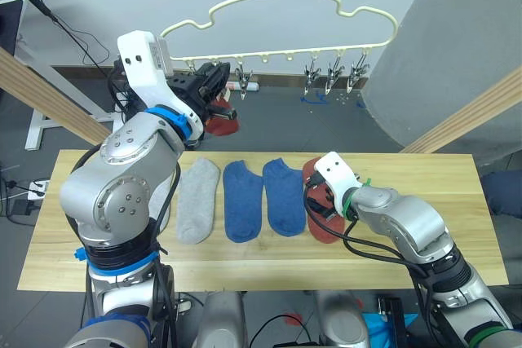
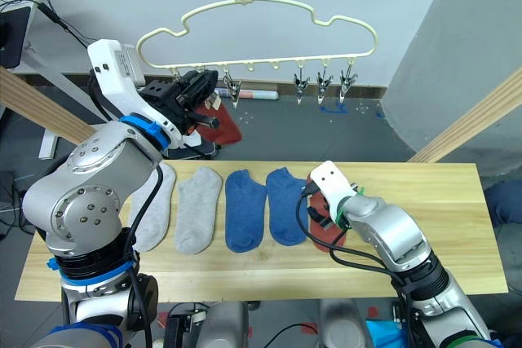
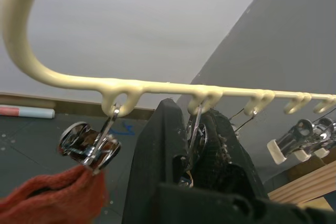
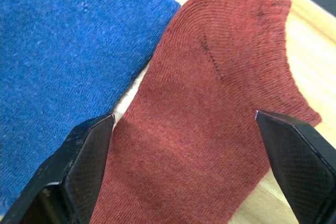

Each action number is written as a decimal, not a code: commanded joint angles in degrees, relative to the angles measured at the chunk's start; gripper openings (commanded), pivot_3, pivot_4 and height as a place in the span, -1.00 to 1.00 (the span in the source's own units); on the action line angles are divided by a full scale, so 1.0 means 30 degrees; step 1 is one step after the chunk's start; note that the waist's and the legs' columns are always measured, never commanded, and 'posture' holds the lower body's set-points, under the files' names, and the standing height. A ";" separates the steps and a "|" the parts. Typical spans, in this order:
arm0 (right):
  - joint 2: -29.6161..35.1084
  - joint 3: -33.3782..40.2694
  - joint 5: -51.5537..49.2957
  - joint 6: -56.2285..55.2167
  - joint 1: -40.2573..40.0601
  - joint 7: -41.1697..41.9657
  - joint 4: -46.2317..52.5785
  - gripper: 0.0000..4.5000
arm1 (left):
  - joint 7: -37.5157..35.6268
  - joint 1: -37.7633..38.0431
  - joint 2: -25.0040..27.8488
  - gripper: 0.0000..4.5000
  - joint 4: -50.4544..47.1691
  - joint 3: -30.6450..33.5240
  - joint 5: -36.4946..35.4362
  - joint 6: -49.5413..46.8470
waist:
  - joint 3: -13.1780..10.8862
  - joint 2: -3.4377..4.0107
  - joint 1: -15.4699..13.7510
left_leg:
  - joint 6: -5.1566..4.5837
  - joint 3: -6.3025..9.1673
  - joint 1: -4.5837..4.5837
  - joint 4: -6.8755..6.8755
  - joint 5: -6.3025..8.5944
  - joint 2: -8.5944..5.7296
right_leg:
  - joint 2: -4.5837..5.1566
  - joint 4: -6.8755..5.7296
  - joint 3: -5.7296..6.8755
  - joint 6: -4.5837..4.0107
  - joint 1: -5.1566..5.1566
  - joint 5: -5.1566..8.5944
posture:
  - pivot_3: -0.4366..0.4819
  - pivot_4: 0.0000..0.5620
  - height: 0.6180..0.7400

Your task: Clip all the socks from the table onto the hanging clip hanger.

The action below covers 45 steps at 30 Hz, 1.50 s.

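Clip hanger hangs by its hook above and beyond the far edge of the counter; a row of metal clips runs along its lower bar.

Left pincer is raised to the hanger's left end. In the left wrist view its black fingers are pressed together around the second metal clip. The first clip, just beside it, bites the edge of a hanging rust red sock, which dangles below the bar.

Right pincer is low over the counter, near the middle of its length. Fingers spread wide, one on each side of a second rust red sock lying flat on the wood; not pinching it.

Remaining socks lie in a row on the counter toward the left end: two blue socks side by side, the nearer one just beside the red sock; then a light grey sock; another light grey sock partly hidden behind the left arm.
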State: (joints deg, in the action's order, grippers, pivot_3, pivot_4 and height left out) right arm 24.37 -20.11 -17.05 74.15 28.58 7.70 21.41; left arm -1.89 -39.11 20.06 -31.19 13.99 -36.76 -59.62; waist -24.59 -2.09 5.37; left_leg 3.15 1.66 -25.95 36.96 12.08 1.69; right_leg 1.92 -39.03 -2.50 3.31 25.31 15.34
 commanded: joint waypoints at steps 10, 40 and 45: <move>0.0085 0.0403 0.0869 0.0018 -0.0321 0.0591 0.0628 0.99 | -0.0082 -0.0132 0.0063 -0.90 -0.0633 0.0226 -0.0231 0.0268 | -0.0065 -0.0004 -0.0098 | 0.0001 -0.0005 -0.0001 -0.0001 0.0000 -0.0002 | 0.0001 0.0002 -0.0003 0.0001 0.0002 0.0000 | -0.42 0.76 1.00; -0.0306 0.0601 0.1683 0.0629 -0.0438 0.1165 0.0737 -0.99 | -0.0194 -0.0083 0.0079 -0.90 -0.0545 0.0092 -0.0139 0.0488 | -0.0067 -0.0004 -0.0098 | 0.0004 -0.0006 -0.0001 -0.0004 0.0000 -0.0001 | 0.0002 0.0007 -0.0004 0.0003 0.0002 0.0001 | -0.44 0.68 1.00; -0.0320 0.1824 0.1189 0.1780 0.0255 0.1579 0.1907 -0.99 | -0.0194 -0.0236 0.0013 -0.90 -0.0268 0.0482 -0.0395 0.0393 | -0.0067 -0.0004 -0.0099 | 0.0004 -0.0006 -0.0001 -0.0005 0.0000 -0.0001 | 0.0002 0.0008 -0.0004 0.0003 0.0003 0.0001 | -0.45 0.66 1.00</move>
State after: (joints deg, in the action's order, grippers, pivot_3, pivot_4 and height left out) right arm 23.38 -16.95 -12.69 78.27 28.42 11.63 22.91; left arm -2.06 -39.11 20.01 -30.78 14.08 -37.06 -59.49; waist -24.80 -2.10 5.07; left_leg 3.16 1.64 -25.96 36.94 12.09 1.69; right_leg 1.93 -39.01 -2.51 3.31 25.32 15.35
